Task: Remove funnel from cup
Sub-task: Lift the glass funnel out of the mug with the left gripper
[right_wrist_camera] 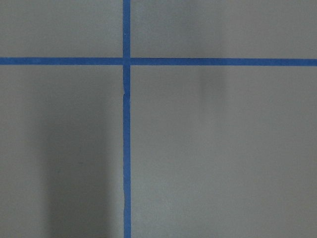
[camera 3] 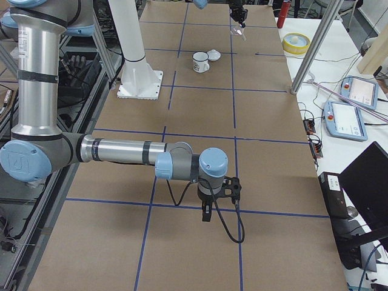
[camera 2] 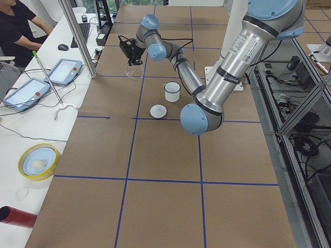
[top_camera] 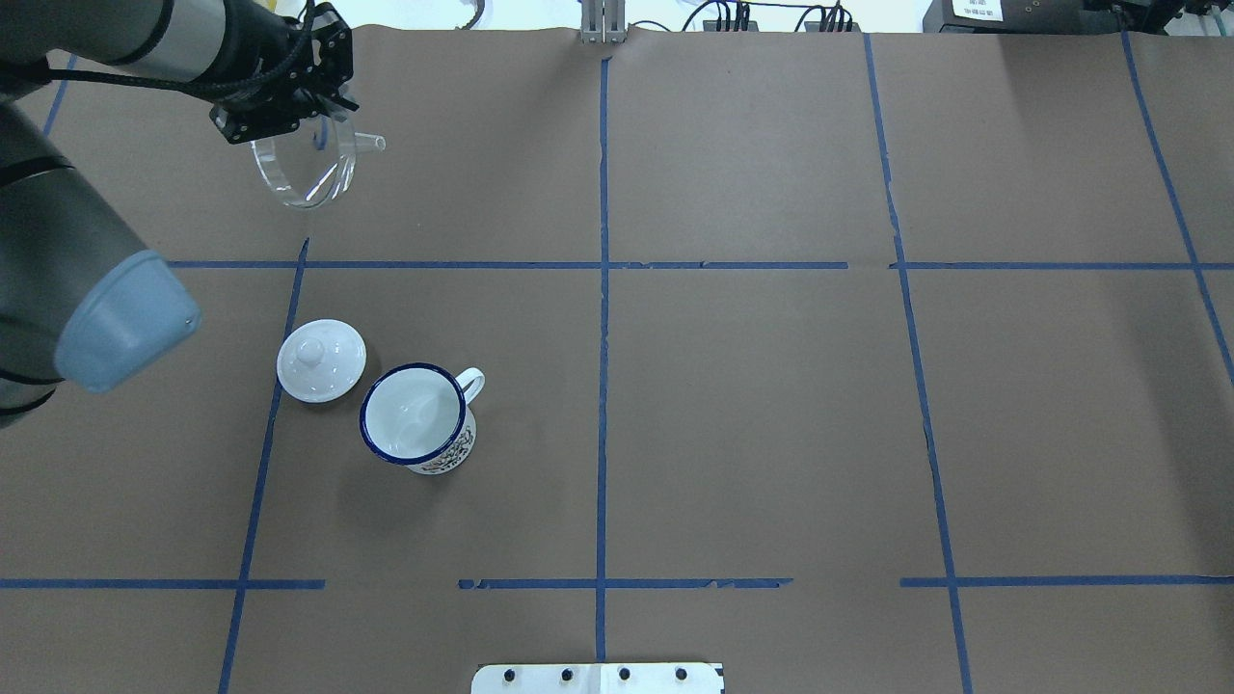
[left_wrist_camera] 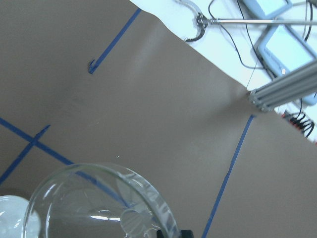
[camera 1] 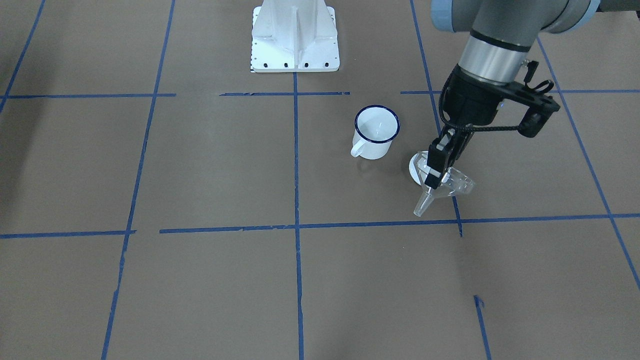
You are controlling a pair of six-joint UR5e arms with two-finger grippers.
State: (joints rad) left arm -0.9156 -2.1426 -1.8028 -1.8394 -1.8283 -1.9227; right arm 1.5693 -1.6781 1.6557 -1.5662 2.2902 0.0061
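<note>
Right of centre in the front view, the left gripper (camera 1: 433,176) is pinching the rim of the tilted funnel (camera 1: 454,183), right of the cup (camera 1: 376,131); the right gripper (camera 3: 206,213) is open.

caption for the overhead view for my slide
Left end effector holds the clear funnel by its rim, well away from the cup, white lid beside it.

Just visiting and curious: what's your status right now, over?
Left tool shut on funnel, clear of cup. Right tool far off, open. Lid beside cup, nothing blocking.
</note>
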